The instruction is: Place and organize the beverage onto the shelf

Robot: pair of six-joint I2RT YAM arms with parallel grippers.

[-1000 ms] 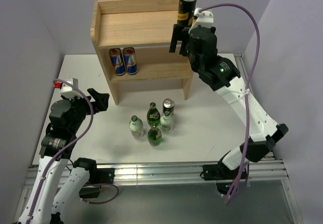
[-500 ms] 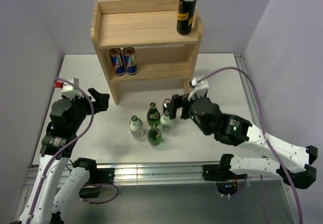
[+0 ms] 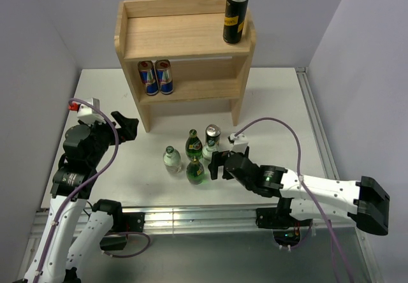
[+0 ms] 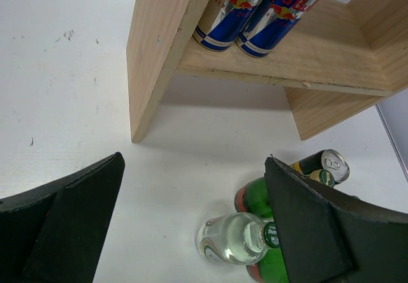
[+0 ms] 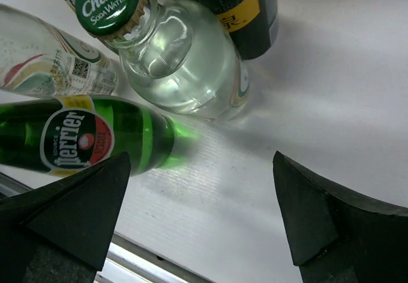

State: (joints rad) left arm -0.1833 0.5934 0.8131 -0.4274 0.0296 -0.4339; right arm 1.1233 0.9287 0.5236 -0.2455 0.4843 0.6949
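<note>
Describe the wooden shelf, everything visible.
The shelf is a small two-tier unit of light natural wood, with solid side panels and a raised rim around its top board. It stands upright at the far side of the white table, its panel feet resting on the surface. One tall black can stands at the right end of the top board. Two Red Bull cans stand side by side at the left end of the lower board. Nothing else touches it.

A robotics lab cell: bare lilac walls (image 3: 32, 41) enclose a white desk (image 3: 274, 104), with a metal mounting rail (image 3: 191, 216) at 6 o'clock.
</note>
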